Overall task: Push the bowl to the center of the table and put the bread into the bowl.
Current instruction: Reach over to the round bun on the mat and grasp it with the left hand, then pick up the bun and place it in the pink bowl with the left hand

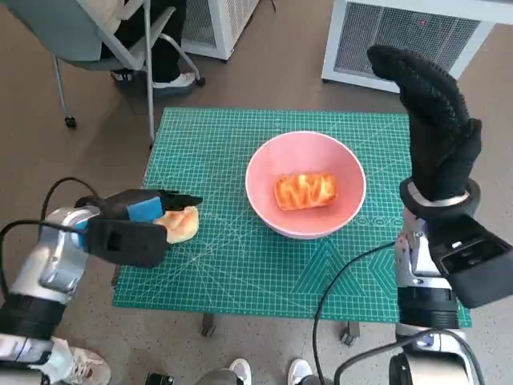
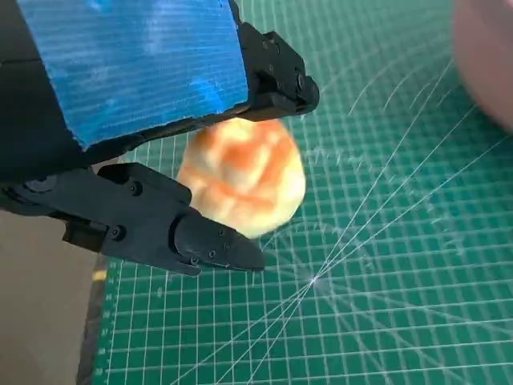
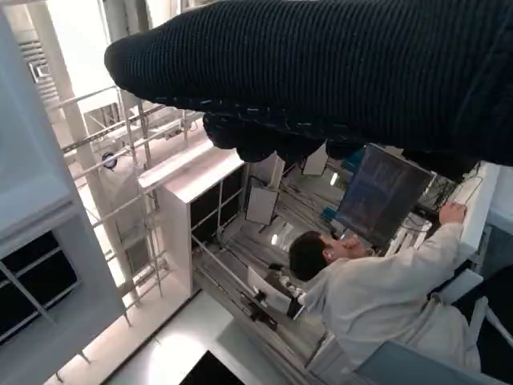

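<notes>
Left hand (image 1: 132,224) near the mat's (image 1: 240,265) left edge, fingers around a bun (image 2: 244,176); bread (image 1: 305,191) in the bowl (image 1: 305,184) mid-mat; right hand (image 1: 433,120) raised, fingers bent, holding nothing.

Pink bowl (image 1: 305,184) near the middle of the green cutting mat (image 1: 240,265), with one orange-glazed bread piece (image 1: 305,191) inside. Left of the bowl, well apart, at the mat's edge: second bread piece (image 1: 180,224), with the left hand (image 1: 132,227) around it, fingers over and under. Right of the bowl: right hand (image 1: 429,112) raised upright, holding nothing. Beyond the bowl: chair (image 1: 104,48) and white cabinets (image 1: 401,36) on the floor.
</notes>
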Controlling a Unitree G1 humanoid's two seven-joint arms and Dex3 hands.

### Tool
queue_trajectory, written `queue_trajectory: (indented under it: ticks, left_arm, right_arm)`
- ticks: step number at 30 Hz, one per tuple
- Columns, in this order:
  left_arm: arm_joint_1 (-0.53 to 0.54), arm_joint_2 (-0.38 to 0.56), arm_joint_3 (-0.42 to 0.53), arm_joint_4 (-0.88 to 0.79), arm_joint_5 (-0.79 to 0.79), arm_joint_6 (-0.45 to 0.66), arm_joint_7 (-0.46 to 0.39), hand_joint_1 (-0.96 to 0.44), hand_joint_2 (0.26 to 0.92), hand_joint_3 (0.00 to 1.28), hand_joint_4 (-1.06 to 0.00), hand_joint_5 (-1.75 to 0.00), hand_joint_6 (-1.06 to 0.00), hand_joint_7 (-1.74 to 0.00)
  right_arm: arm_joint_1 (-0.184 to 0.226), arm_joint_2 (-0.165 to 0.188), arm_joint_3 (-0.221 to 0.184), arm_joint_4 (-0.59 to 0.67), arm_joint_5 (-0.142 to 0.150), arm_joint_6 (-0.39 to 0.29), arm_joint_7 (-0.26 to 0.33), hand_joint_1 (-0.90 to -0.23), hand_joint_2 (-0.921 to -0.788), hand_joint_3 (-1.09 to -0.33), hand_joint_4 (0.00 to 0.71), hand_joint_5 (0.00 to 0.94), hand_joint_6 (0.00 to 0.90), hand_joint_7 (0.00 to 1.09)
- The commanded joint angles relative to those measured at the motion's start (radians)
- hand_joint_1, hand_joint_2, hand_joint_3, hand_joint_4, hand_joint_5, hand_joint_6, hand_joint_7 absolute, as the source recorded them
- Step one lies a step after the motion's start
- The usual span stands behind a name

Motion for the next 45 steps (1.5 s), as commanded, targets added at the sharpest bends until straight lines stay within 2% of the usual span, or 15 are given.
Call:
queue_trajectory:
  ticks: [1,7,8,11,14,15,16,19,21,30,37,45]
  left_arm:
    - [-0.027,-0.009,-0.019,0.03,0.026,0.001,0.003,0.0,0.898,0.0,-0.26,-0.02,-0.36,-0.02]
    - [-0.031,-0.011,-0.021,0.038,0.028,-0.003,0.004,0.01,0.9,0.0,-0.27,-0.01,-0.38,-0.02]
    - [-0.031,-0.021,-0.026,0.069,0.054,-0.006,0.058,0.01,0.9,0.0,-0.28,-0.01,-0.38,-0.02]
    - [-0.029,-0.04,-0.034,0.128,0.101,-0.018,0.167,0.11,0.914,0.08,-0.52,-0.04,-0.56,-0.07]
    - [-0.03,-0.047,-0.033,0.157,0.112,-0.045,0.222,0.14,0.918,0.11,-0.63,-0.06,-0.64,-0.1]
    - [-0.031,-0.05,-0.033,0.169,0.115,-0.056,0.24,0.09,0.919,0.13,-0.63,-0.49,-0.56,-0.53]
    - [-0.033,-0.051,-0.033,0.181,0.118,-0.071,0.261,0.06,0.92,0.17,-0.61,-0.79,-0.5,-0.83]
    - [-0.039,-0.05,-0.029,0.202,0.117,-0.112,0.295,0.02,0.921,0.17,-0.62,-1.13,-0.47,-1.12]
    - [-0.045,-0.045,-0.015,0.194,0.099,-0.132,0.296,0.01,0.921,0.16,-0.64,-1.19,-0.48,-1.18]
    - [-0.065,-0.031,0.058,0.1,0.011,-0.151,0.255,0.01,0.921,0.12,-0.67,-1.19,-0.53,-1.25]
    - [-0.102,-0.035,0.131,-0.026,-0.034,-0.14,0.272,0.0,0.92,0.07,-0.71,-1.14,-0.59,-1.19]
    - [-0.186,-0.081,0.164,-0.128,-0.038,-0.083,0.291,0.0,0.918,0.04,-0.72,-1.13,-0.67,-1.11]
  right_arm:
    - [0.006,-0.004,-0.005,0.009,-0.01,0.002,-0.009,-0.61,-0.921,-0.681,0.304,0.003,0.039,0.62]
    - [0.006,-0.004,-0.004,0.009,-0.012,0.001,-0.01,-0.61,-0.921,-0.681,0.304,0.003,0.039,0.62]
    - [0.006,-0.002,-0.004,0.011,-0.009,0.0,-0.009,-0.61,-0.921,-0.681,0.304,0.003,0.039,0.62]
    - [0.006,0.001,-0.004,0.014,-0.006,-0.001,-0.006,-0.609,-0.921,-0.681,0.304,0.003,0.04,0.62]
    - [0.006,0.003,-0.003,0.014,-0.003,0.0,-0.005,-0.608,-0.921,-0.681,0.304,0.003,0.04,0.62]
    - [0.006,0.003,-0.003,0.014,-0.002,0.0,-0.004,-0.608,-0.921,-0.681,0.304,0.003,0.04,0.62]
    - [0.006,0.003,-0.003,0.014,-0.001,0.001,-0.004,-0.608,-0.921,-0.681,0.304,0.003,0.04,0.62]
    - [0.006,0.004,-0.002,0.013,0.001,0.003,-0.003,-0.608,-0.921,-0.681,0.305,0.003,0.04,0.62]
    - [0.007,0.005,-0.002,0.011,0.002,0.004,-0.004,-0.608,-0.921,-0.681,0.305,0.003,0.04,0.62]
    - [0.004,0.006,-0.002,0.015,0.005,0.004,-0.001,-0.606,-0.921,-0.681,0.305,0.002,0.041,0.62]
    - [0.001,0.01,0.001,0.017,0.005,0.001,-0.001,-0.606,-0.921,-0.681,0.305,0.002,0.041,0.62]
    - [-0.009,0.013,0.001,0.034,0.003,-0.009,0.0,-0.606,-0.921,-0.681,0.305,0.002,0.041,0.62]
